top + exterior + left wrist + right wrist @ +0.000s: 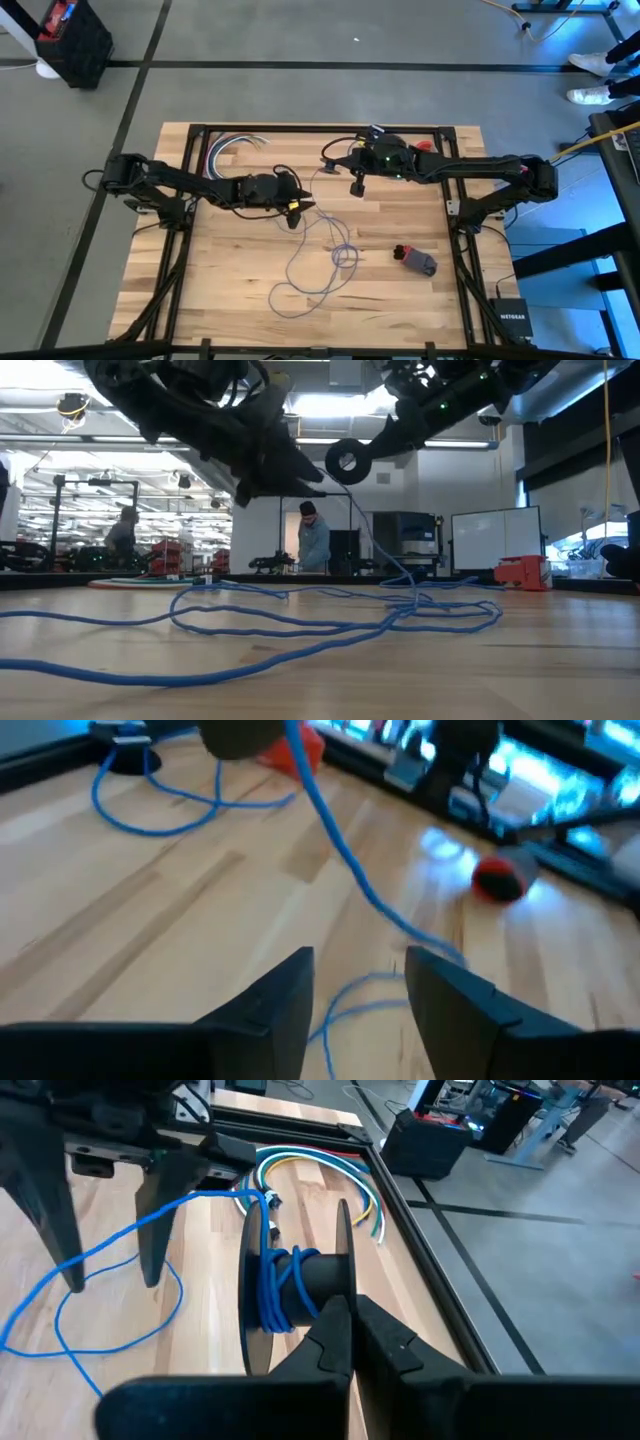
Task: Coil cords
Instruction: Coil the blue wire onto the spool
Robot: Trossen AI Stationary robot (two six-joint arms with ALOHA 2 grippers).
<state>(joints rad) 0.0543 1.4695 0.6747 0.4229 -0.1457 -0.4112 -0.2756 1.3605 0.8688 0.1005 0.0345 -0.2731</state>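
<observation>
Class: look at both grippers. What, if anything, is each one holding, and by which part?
The right gripper is shut on the black spool, pinching one flange's rim. The left gripper is open, holding nothing; the blue cord runs past it.

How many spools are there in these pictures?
1. The black spool, with blue cord wound on it, is held in the right claw above the table's far middle. The arms may hide others.

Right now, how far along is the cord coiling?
Early. Done: a few turns of blue cord sit on the black spool, which the right gripper holds up off the table, shut on its rim. In hand: the cord runs past the open left gripper, which isn't gripping it. Left: most of the cord lies in loose loops on the table.
</observation>
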